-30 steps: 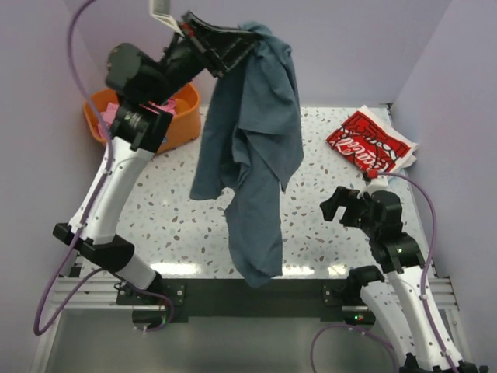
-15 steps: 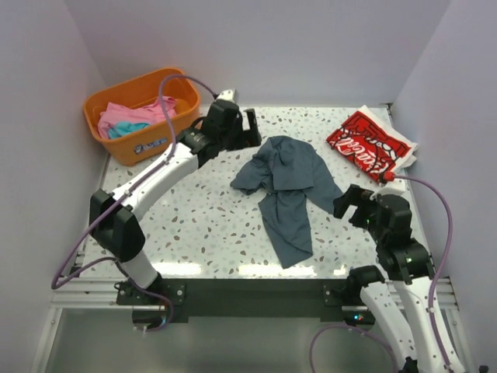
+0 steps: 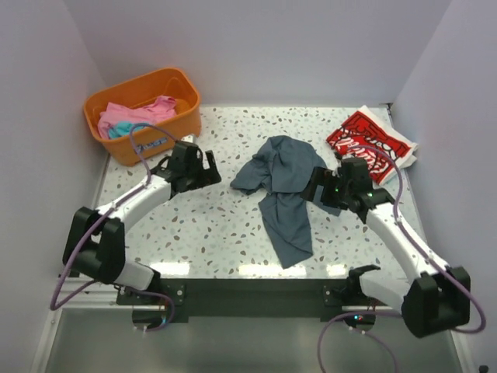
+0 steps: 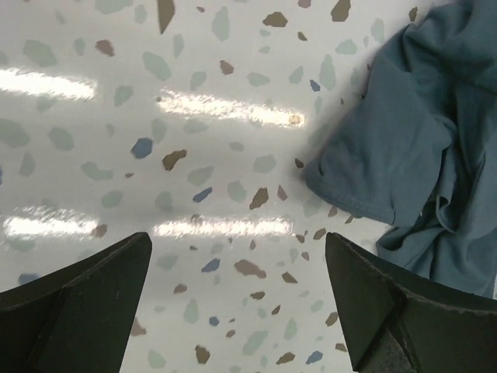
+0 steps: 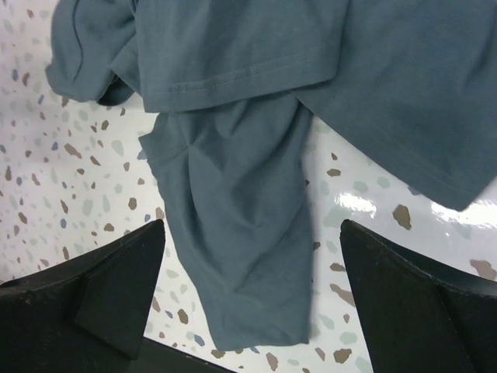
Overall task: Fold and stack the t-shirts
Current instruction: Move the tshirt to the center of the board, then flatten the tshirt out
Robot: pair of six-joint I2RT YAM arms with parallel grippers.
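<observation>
1. containers: the orange basket (image 3: 189, 109) is sitting at the far left corner of the worktop (image 3: 217, 225). it is holding a pink t-shirt (image 3: 124, 116) and a turquoise t-shirt (image 3: 111, 130), both bunched. the pink one is lying on top. the turquoise one is showing only at the near left side of the basket.

2. slate-blue t-shirt (image 3: 287, 194): it is lying crumpled on the worktop, slightly right of centre. its far part is bunching into loose folds, and one long section is trailing toward the near edge. a stitched hem is showing in the right wrist view (image 5: 256, 194).

3. red t-shirt (image 3: 369, 144): it is lying folded flat at the far right corner, white script facing up, apart from the slate-blue one.

4. left claw (image 3: 203, 167): it is standing released, jaws wide, grasping nothing, over bare worktop just left of the slate-blue t-shirt (image 4: 411, 148).

5. right claw (image 3: 322, 186): it is standing released, jaws wide, over the right side of the slate-blue t-shirt. cloth is lying below the gap between its jaws (image 5: 252, 225). whether it is touching the cloth cannot be told.
</observation>
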